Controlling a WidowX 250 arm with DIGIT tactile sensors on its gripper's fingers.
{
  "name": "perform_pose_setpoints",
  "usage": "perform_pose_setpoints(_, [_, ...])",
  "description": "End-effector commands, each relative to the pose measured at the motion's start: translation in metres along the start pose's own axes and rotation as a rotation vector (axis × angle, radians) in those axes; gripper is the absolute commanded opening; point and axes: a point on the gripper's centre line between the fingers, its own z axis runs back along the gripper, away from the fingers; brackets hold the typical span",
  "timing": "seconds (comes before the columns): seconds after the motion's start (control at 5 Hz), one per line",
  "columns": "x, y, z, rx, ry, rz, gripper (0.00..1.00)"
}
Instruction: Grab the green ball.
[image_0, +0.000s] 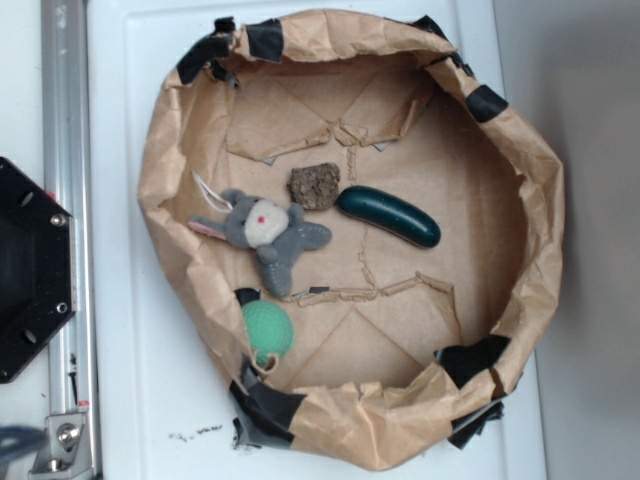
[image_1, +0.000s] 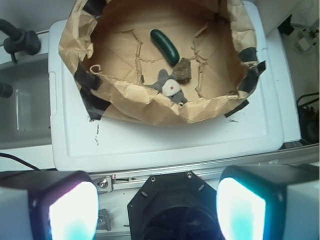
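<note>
At the lower left of the paper-walled bin (image_0: 350, 435) in the exterior view, roughly the 7 o'clock position of its floor, the green ball (image_0: 267, 330) rests against the inner wall, with a short cord loop at its lower edge. A grey plush toy (image_0: 268, 232) lies near it toward 12 o'clock, apart from it; a brown rough lump (image_0: 315, 186) and a dark green cucumber (image_0: 388, 216) lie further toward 1 and 2 o'clock. The bin stands on a white worktop (image_0: 120, 300). No hand appears in this view; only the black robot base (image_0: 30, 270) shows at the 9 o'clock edge. In the wrist view, the hand (image_1: 157, 205) occupies the bottom of the picture, with both fingers (image_1: 240, 207) well apart and nothing between them. The bin sits toward 12 o'clock from the hand, well apart, beyond the near edge of the worktop. The ball itself is hidden in this view behind the near wall of the bin; only a cord loop (image_1: 94, 67) shows at about 10 o'clock. Step in hand, by judgement: the approach has not begun. The next move calls for travel toward 11 o'clock, over the near wall, then descent beside that wall with the fingers kept spread to straddle the ball, clear of the plush toy.
</note>
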Motion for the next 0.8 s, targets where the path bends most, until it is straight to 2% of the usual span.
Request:
perform_pose_setpoints(0.0, [0.000,0.000,0.000,0.000,0.000,0.000,1.00])
perform_pose_setpoints(0.2, [0.033,0.018,-0.053,0.044,0.070,0.106,1.00])
perform_pose_setpoints(0.4, [0.077,0.007,-0.078,-0.077,0.085,0.317,1.00])
perform_pose_setpoints(0.6, [0.118,0.005,-0.099,-0.162,0.169,0.506,1.00])
